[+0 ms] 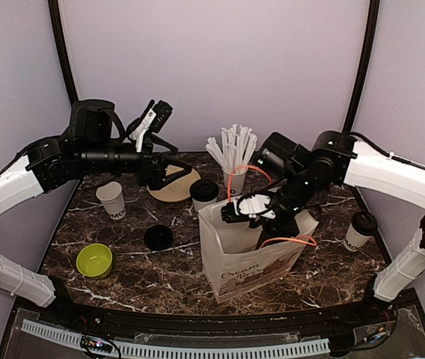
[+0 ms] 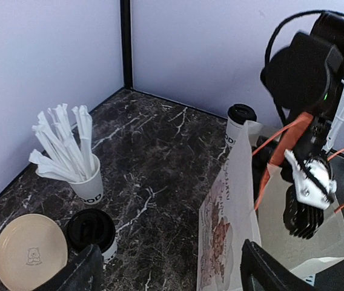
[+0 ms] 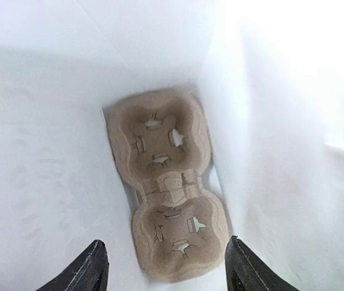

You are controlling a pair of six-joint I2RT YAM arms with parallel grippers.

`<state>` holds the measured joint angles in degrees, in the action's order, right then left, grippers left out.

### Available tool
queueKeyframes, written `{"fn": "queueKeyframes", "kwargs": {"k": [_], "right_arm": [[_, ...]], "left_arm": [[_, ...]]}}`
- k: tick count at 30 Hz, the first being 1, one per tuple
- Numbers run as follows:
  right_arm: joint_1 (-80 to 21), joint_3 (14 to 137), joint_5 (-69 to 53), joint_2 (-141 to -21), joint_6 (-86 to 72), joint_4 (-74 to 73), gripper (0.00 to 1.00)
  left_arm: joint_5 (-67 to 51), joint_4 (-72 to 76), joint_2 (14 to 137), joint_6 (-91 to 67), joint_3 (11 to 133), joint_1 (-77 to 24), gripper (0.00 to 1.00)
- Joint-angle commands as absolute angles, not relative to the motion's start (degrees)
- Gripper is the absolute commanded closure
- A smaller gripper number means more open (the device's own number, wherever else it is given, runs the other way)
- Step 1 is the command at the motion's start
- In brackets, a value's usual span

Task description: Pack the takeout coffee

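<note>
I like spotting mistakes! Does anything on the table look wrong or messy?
A round black plastic lid lies alone on the dark marble table, apart from the lidless white paper cup standing upright farther back. Nothing looks spilled or tipped over.

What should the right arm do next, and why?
Probably raise the right gripper out of the paper bag: its fingers are open and empty, the carrier at the bottom holds no cups, and a lidded cup stands right of the bag.
</note>
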<state>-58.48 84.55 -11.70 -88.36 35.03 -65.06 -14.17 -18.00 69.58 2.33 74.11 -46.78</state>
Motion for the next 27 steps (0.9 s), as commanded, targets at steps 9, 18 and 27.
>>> {"fn": "queueKeyframes", "kwargs": {"k": [9, 18, 27], "right_arm": [[-54.41, 92.43, -13.78, -84.2, 38.48, -69.69, 0.33], [-48.97, 100.86, -24.41, -79.3, 41.14, -72.96, 0.34], [-37.97, 99.82, -29.16, -70.51, 42.18, -72.54, 0.34]], "left_arm": [[-25.2, -13.87, 77.92, 6.27, 78.54, -52.8, 0.19], [-21.56, -10.97, 91.37, 2.68, 90.81, -55.8, 0.29], [-24.43, -11.52, 101.62, 0.78, 104.44, -56.04, 1.0]]}}
